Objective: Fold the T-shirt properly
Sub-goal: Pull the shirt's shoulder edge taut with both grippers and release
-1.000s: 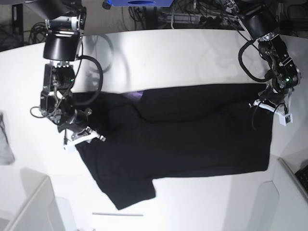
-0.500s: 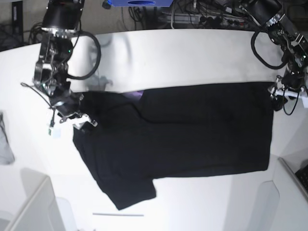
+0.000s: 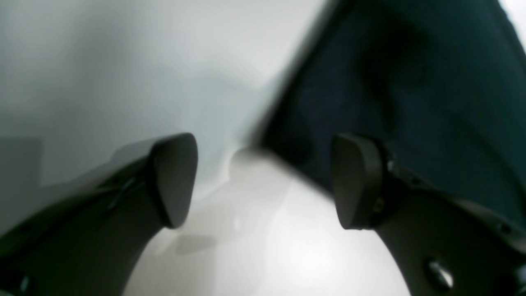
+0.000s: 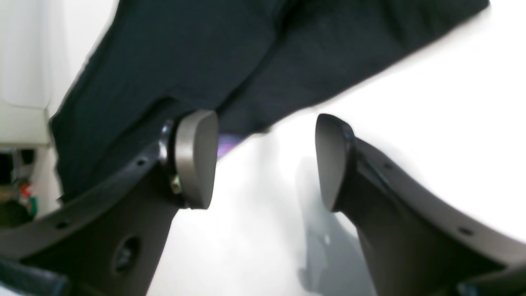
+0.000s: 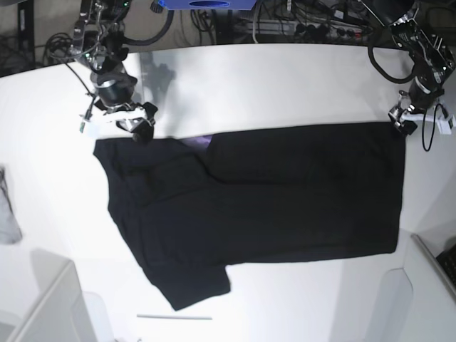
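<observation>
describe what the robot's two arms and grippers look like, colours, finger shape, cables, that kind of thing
Both arms are black, jointed metal with looping black cables. The left gripper has dark curved fingers ending in rounded black pads; the right gripper has similar fingers with greyer oval pads. In the base view each gripper carries a small white block near its tip.

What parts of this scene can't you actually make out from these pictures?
- T-shirt print: only a purple sliver shows in the base view; folded black cloth hides the rest.
- Neck label: not visible in any view.
- Grey cloth: cut off by the base view's left edge.
- Left wrist view: heavily blurred, so the shirt's edge is vague.
- Thin strip near the table's front edge: too small to identify.
</observation>
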